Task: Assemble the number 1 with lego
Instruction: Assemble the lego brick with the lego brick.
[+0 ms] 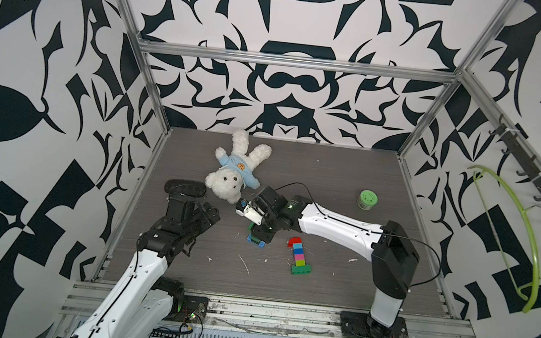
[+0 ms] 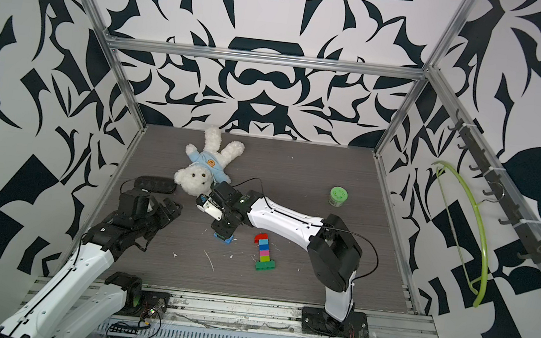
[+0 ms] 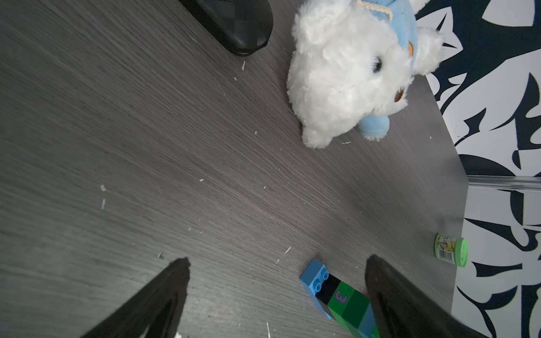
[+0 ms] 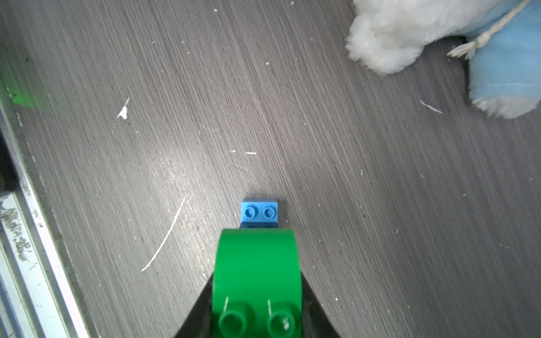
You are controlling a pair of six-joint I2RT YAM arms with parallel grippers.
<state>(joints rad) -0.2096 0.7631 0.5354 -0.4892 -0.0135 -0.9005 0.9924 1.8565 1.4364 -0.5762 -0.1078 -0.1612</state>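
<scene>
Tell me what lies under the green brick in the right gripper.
Under the green brick a blue brick lies on the table, two studs showing. The green brick covers its other part, so whether they touch cannot be told.

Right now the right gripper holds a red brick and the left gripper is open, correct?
No. The right gripper holds a green brick, not a red one; the right wrist view shows it. The left gripper is open, as you said.
</scene>
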